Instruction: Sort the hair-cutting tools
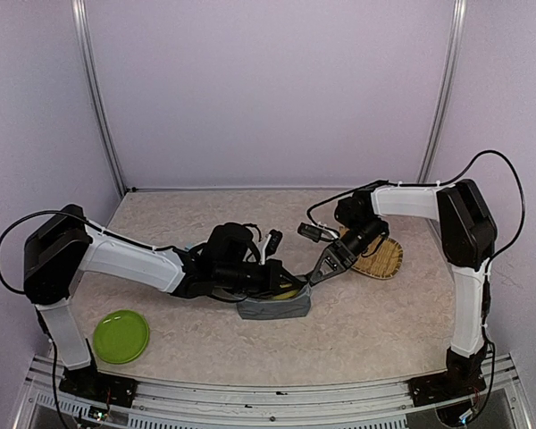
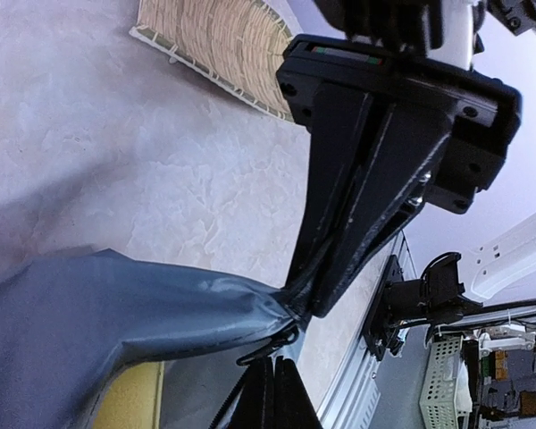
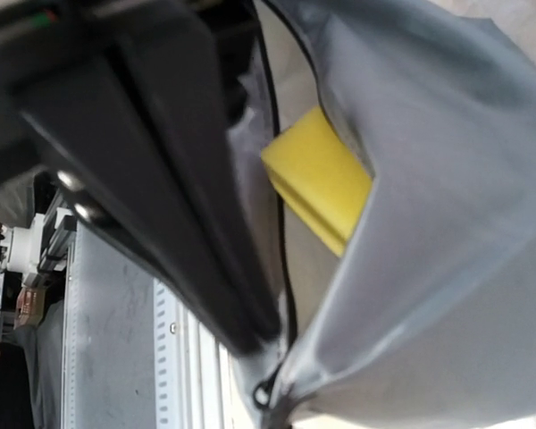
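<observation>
Pinching the grey pouch [image 1: 272,309] at its right end, the two arms meet in the middle of the tabletop [image 1: 179,214]. Right gripper [image 2: 301,302] first: jaws clamped tight on the pouch's corner, the fabric bunched between the black fingers, and its own wrist view shows that same bite right at the zipper end. Left gripper [image 2: 270,389] comes in from the opposite side, fingers pressed together at the pouch's rim. It looks clenched on the edge there, and the closed fingertips show by the zipper pull. Beside them the mouth of the pouch gapes, and inside sits a yellow sponge [image 3: 320,179], leaning against the grey lining.

Now the tools. No clipper shows out on the tabletop. A woven tray [image 1: 382,257] sits under the right forearm, and a green plate [image 1: 121,336] rests well apart, near the left arm's base.
</observation>
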Available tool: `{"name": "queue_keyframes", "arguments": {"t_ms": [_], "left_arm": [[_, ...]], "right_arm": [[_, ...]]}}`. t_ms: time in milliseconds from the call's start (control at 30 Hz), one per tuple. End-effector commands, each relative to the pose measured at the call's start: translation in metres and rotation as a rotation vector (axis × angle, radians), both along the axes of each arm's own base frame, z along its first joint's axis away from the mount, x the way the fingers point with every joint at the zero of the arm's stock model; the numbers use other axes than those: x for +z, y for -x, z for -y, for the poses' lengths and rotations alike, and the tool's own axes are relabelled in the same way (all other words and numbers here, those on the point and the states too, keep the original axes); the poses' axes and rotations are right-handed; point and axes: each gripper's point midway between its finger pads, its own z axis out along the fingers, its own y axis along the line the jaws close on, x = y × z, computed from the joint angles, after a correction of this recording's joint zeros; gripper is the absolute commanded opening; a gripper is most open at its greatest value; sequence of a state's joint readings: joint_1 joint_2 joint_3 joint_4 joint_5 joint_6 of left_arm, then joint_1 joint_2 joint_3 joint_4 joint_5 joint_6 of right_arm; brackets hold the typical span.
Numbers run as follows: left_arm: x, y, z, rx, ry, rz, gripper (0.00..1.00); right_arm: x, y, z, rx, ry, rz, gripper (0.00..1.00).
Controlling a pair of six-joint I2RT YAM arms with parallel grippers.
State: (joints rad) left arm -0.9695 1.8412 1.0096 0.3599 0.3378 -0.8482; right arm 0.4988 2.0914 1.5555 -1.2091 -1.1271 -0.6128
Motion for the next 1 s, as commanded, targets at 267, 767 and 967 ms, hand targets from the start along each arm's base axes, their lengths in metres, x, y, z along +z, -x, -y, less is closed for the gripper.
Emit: {"name": "queue_keyframes", "arguments": {"t_ms": [267, 767, 967], "left_arm": [[0.003, -0.002, -0.010, 0.006, -0.029, -0.023, 0.29], [-0.015, -0.003, 0.010, -0.076, -0.010, 0.020, 0.42], [-0.010, -0.001, 0.018, -0.106, 0.033, 0.030, 0.29]], "right_arm": [[-0.004, -0.004, 0.002, -0.017, -0.014, -0.044, 0.01], [-0.004, -0.005, 0.000, -0.016, -0.019, -0.059, 0.02], [-0.006, -0.005, 0.001, -0.015, -0.015, -0.062, 0.02]]}}
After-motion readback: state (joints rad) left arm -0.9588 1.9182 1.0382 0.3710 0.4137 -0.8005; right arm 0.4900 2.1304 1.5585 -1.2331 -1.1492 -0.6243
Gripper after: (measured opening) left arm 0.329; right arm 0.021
